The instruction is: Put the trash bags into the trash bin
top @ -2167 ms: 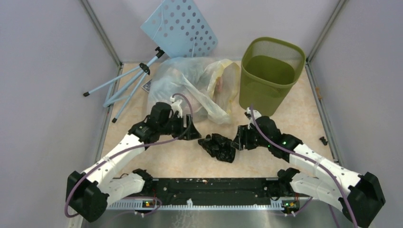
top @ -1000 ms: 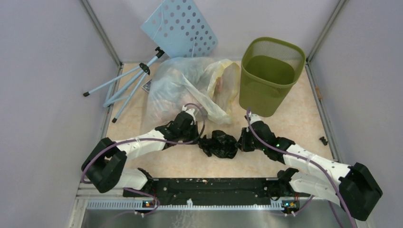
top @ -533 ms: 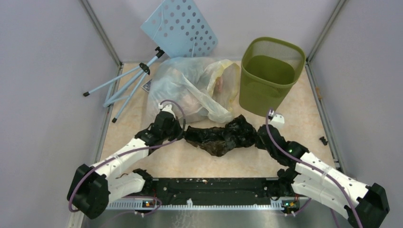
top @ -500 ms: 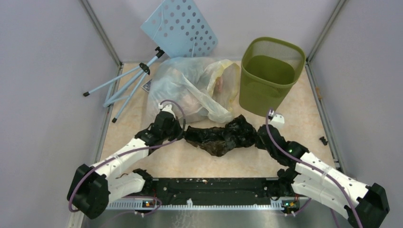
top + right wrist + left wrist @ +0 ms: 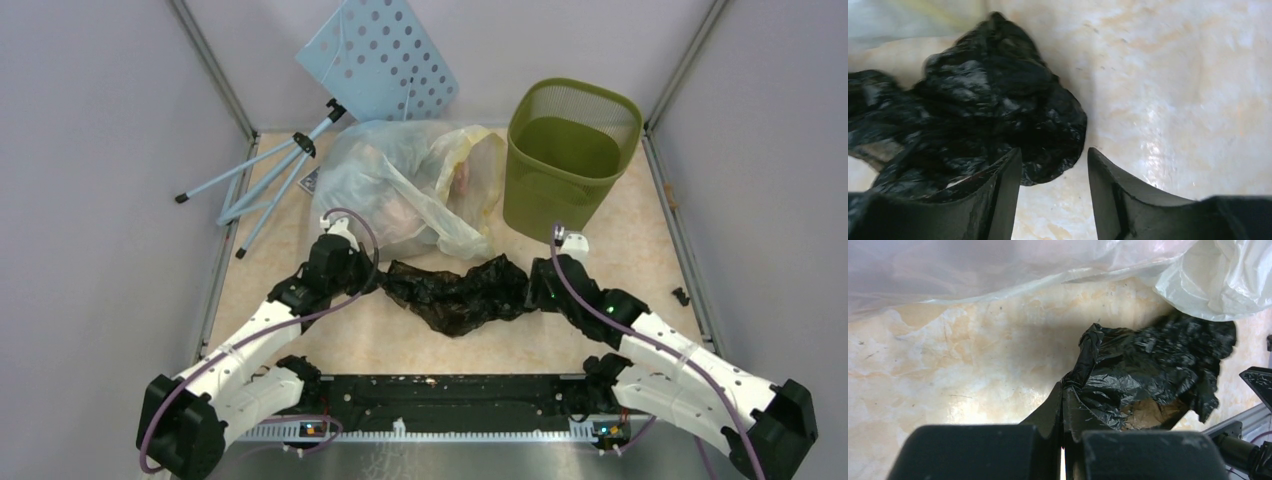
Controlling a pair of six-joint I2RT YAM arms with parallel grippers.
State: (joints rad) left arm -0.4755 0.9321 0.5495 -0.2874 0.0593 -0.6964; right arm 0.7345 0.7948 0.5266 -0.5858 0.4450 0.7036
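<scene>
The black trash bag (image 5: 455,295) lies stretched out on the beige floor between my two grippers. My left gripper (image 5: 375,280) is shut on the bag's left end; in the left wrist view the fingertips (image 5: 1063,388) pinch a twisted corner of the crinkled bag (image 5: 1148,365). My right gripper (image 5: 535,285) stands open at the bag's right end. In the right wrist view its jaws (image 5: 1054,152) are apart, with the bag's end lying between and just ahead of the fingertips. The olive-green mesh trash bin (image 5: 550,205) stands upright just beyond the right gripper.
A large clear-yellowish plastic bag (image 5: 400,185) sits behind the black bag, left of the bin. A pale blue perforated board (image 5: 380,55) on tripod legs (image 5: 270,175) leans at the back left. A small black piece (image 5: 681,296) lies by the right wall. Grey walls close in both sides.
The bag went from a crumpled lump to a long strip as both arms drew apart. The right gripper has since opened and let go of its end.
</scene>
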